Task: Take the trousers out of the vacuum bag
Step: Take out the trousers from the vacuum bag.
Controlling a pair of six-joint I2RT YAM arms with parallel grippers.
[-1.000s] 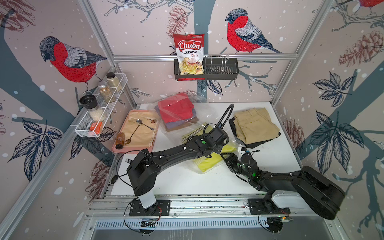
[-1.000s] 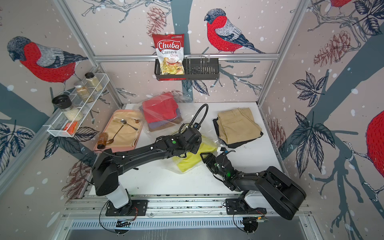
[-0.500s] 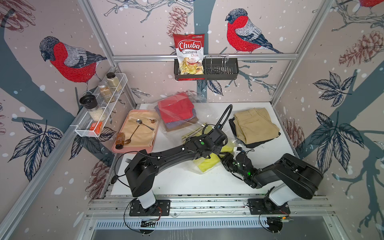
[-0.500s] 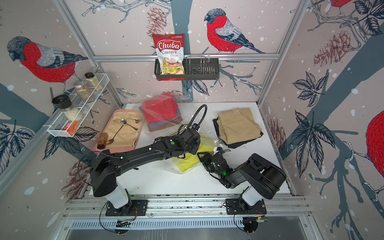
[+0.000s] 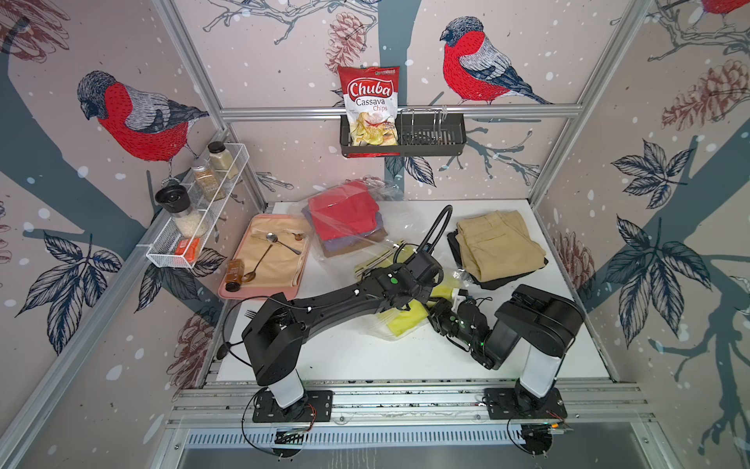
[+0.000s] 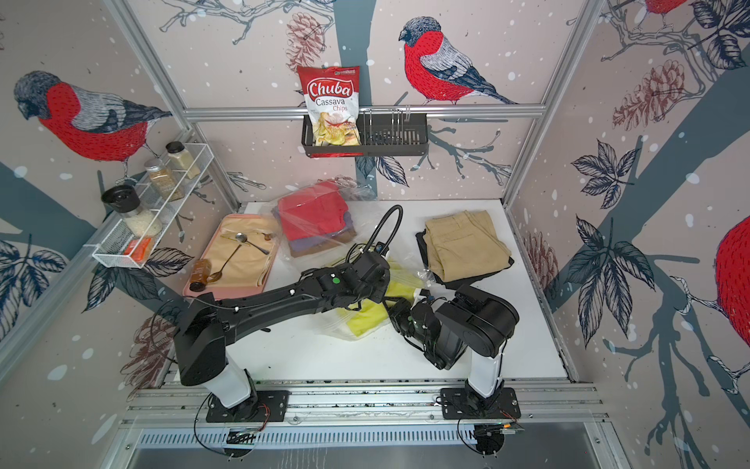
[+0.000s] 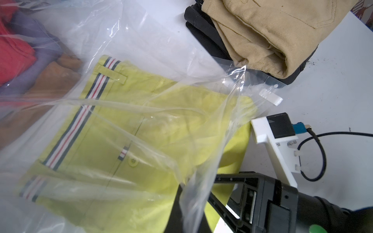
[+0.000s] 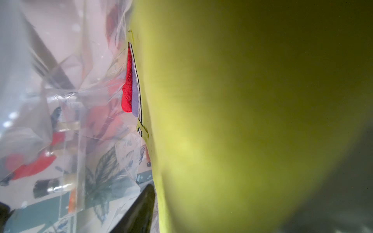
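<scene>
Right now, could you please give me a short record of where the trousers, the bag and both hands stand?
Outside vacuum bag: tan trousers stacked on black trousers, right side of table.
Deep in bag: red trousers, purple trousers, mustard-brown trousers, stacked.
At bag mouth: yellow trousers, partly under plastic.
Left hand: shut, apparently pinching the bag's plastic.
Right hand: at the yellow cloth; grip unclear.
</scene>
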